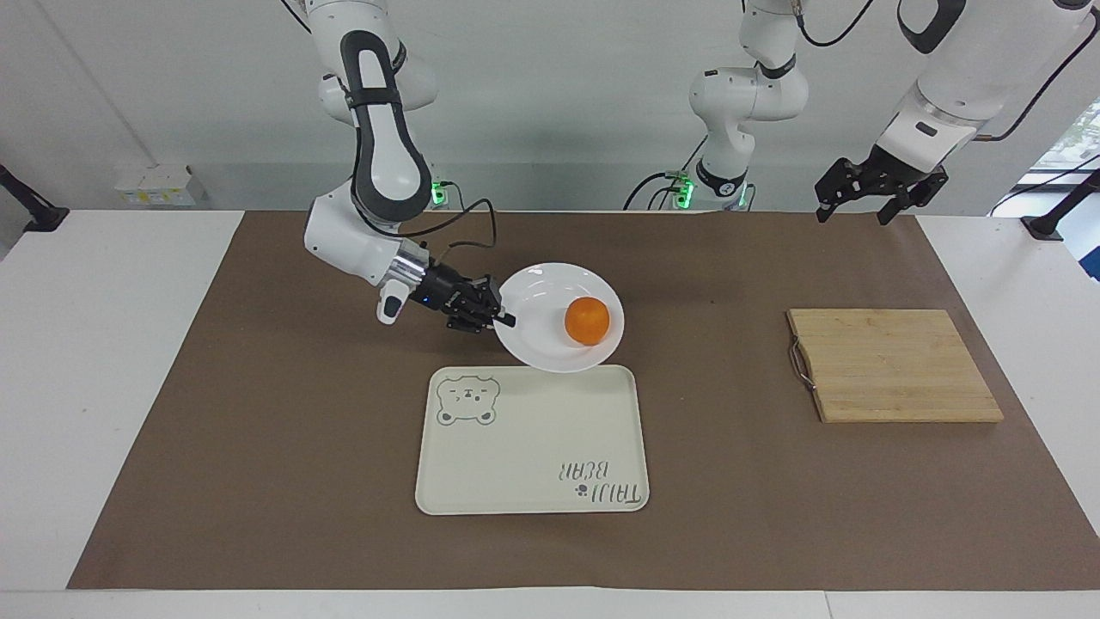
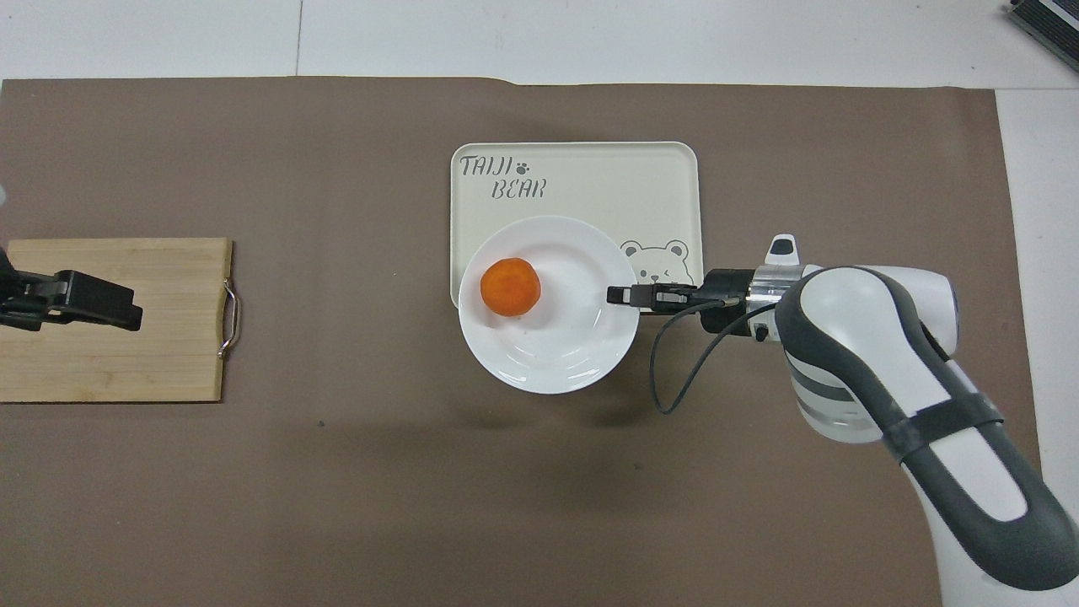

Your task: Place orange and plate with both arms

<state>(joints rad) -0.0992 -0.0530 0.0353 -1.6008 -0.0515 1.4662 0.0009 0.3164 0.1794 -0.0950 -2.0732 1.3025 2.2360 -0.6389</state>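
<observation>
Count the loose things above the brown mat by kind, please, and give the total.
Orange: 1
Plate: 1
Tray: 1
Wooden cutting board: 1
Total: 4

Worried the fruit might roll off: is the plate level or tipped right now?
Tipped. The plate, held at its rim by the right gripper, sags on the orange side.

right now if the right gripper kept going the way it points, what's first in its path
The right gripper is already shut on the plate rim; straight ahead, the orange on that plate looks first in line.
</observation>
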